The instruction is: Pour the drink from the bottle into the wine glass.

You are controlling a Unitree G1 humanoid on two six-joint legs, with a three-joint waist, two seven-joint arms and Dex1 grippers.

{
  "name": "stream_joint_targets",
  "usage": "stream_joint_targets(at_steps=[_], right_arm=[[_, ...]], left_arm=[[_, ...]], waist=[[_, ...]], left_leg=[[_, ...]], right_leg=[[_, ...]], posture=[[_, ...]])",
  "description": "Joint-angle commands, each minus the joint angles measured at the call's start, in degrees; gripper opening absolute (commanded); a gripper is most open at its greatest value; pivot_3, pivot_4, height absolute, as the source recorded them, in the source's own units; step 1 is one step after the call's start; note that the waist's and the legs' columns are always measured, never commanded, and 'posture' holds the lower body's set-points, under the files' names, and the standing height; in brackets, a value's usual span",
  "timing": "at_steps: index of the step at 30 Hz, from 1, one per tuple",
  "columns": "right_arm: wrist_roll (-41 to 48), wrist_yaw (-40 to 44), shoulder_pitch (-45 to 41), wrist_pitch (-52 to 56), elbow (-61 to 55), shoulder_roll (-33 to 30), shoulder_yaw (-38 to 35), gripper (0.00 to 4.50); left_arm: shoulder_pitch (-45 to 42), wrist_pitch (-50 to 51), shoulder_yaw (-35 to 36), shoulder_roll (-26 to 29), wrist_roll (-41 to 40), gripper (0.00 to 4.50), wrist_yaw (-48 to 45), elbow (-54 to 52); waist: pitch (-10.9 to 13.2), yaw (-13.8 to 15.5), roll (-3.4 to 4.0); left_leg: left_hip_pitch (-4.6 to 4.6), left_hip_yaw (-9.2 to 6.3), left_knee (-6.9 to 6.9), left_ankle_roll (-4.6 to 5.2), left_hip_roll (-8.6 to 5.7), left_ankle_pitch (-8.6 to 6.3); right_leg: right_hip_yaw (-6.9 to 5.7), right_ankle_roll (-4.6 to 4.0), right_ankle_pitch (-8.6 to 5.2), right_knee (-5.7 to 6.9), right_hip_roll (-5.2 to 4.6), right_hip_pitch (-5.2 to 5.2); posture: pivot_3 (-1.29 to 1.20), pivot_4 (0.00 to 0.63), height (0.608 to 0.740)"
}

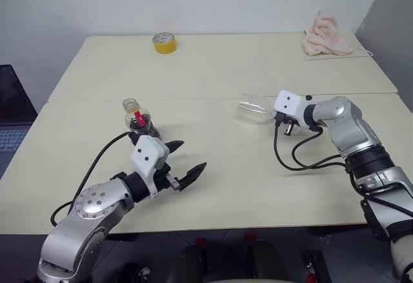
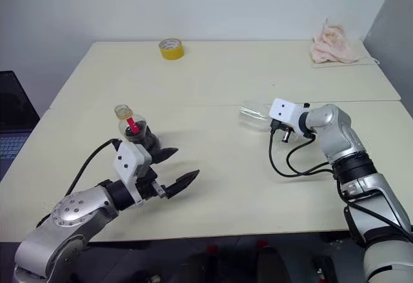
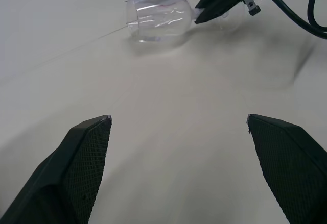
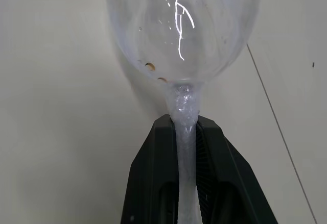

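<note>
Two tools working: nearest me, my left tool point(image 1: 186, 162) hangs spread wide and empty just this side of the bottle point(image 1: 138, 119), which stands upright on the worktop point(image 1: 219, 70). Further right, my right tool point(image 4: 188, 132) is clamped on the wine glass point(image 1: 253, 108) stem, glass lying sideways. Risk: slick stem twisting as I right it.

Table point(image 1: 258, 70): bottle point(image 1: 141, 120), glass point(image 1: 253, 109), tape point(image 1: 164, 42), cloth point(image 1: 326, 36).

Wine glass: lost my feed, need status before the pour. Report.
Right gripper shut on wine glass stem, glass lying on its side on table. Left gripper open, empty, beside bottle. Bottle upright. Nothing in the way.
</note>
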Motion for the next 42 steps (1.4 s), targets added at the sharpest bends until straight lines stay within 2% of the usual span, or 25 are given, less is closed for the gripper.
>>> stream_joint_targets(at_steps=[1,4,7,10,12,19,24,29,36,42], right_arm=[[-0.86,-1.74,-0.79,-1.98,-0.79,0.13,-0.68,0.16],[1.46,-3.54,-1.03,-3.56,-0.97,1.13,-3.87,0.16],[8.56,-5.61,0.11,-5.22,-2.27,4.42,-10.29,0.16],[16.26,-7.21,3.05,-8.25,-3.99,9.65,-16.06,0.16],[18.43,-9.15,4.77,-10.23,-4.26,12.66,-17.93,0.16],[18.85,-20.09,12.69,-15.76,-6.52,26.73,-16.74,0.16],[16.52,-25.12,16.22,-18.85,-6.65,31.75,-14.35,0.16],[16.29,-25.99,18.49,-18.41,-7.02,31.78,-13.30,0.16],[15.97,-25.38,22.88,-17.80,-8.21,27.98,-13.32,0.16],[15.93,-25.44,26.14,-16.77,-9.92,25.46,-13.04,0.16]], left_arm=[[-0.97,-0.33,-0.43,-0.37,0.33,4.50,0.38,-0.91],[-1.53,-0.31,-1.26,-1.14,0.83,4.50,0.88,-0.82],[-1.77,-0.45,-1.88,-1.88,1.27,4.50,1.45,-0.70],[-2.22,-0.63,-2.58,-2.36,1.69,4.50,1.67,-0.28],[-2.57,-0.74,-2.73,-2.75,1.87,4.50,1.59,0.15],[-4.36,-1.15,-3.21,-4.10,2.62,4.50,1.35,2.10],[-4.65,-1.11,-3.26,-4.49,2.89,4.50,1.49,2.18],[-4.73,-1.17,-3.34,-4.93,3.29,4.50,1.80,2.27],[-4.76,-1.44,-3.27,-5.06,4.02,4.50,1.55,2.50],[-5.37,-1.64,-3.50,-5.08,4.42,4.50,0.98,3.22]], waist=[[0.00,-0.09,0.00],[0.00,-0.16,0.00],[0.01,-0.23,0.00],[0.00,-0.33,0.00],[0.00,-0.40,0.00],[0.01,-0.54,0.02],[0.00,-0.56,0.03],[0.00,-0.54,0.04],[-0.04,-0.17,0.06],[-0.04,0.80,0.06]], left_leg=[[0.00,0.00,0.00,0.00,-0.01,0.00],[-0.01,0.00,0.00,0.00,-0.01,0.00],[-0.01,0.01,-0.01,0.00,-0.01,0.00],[-0.01,0.00,-0.01,0.00,0.00,0.00],[0.00,-0.01,-0.01,0.00,0.00,0.00],[0.00,-0.03,0.01,-0.01,-0.01,0.00],[0.02,-0.05,0.02,-0.01,-0.01,0.01],[0.03,-0.08,0.02,-0.02,-0.03,0.01],[0.11,-0.13,0.02,-0.02,-0.04,0.01],[0.56,-0.19,-0.02,-0.01,-0.06,0.00]], right_leg=[[0.01,0.00,0.00,-0.01,-0.01,0.00],[0.00,0.00,0.00,-0.01,-0.01,-0.01],[0.01,0.00,0.00,0.00,-0.01,-0.01],[-0.01,0.00,0.00,0.00,-0.01,0.00],[-0.01,0.00,0.00,0.01,-0.01,0.00],[-0.01,0.00,0.00,0.05,0.00,-0.03],[-0.02,0.00,0.00,0.06,0.01,-0.03],[-0.03,0.00,0.00,0.06,0.01,-0.01],[-0.06,0.00,0.00,0.05,0.00,0.11],[-0.11,0.00,0.00,-0.09,0.00,0.72]], posture=[[0.00,0.150,0.740],[0.00,0.150,0.740],[0.00,0.150,0.740],[0.00,0.150,0.740],[0.00,0.150,0.740],[0.00,0.150,0.740],[0.00,0.150,0.740],[0.00,0.150,0.740],[0.00,0.150,0.740],[0.00,0.150,0.740]])
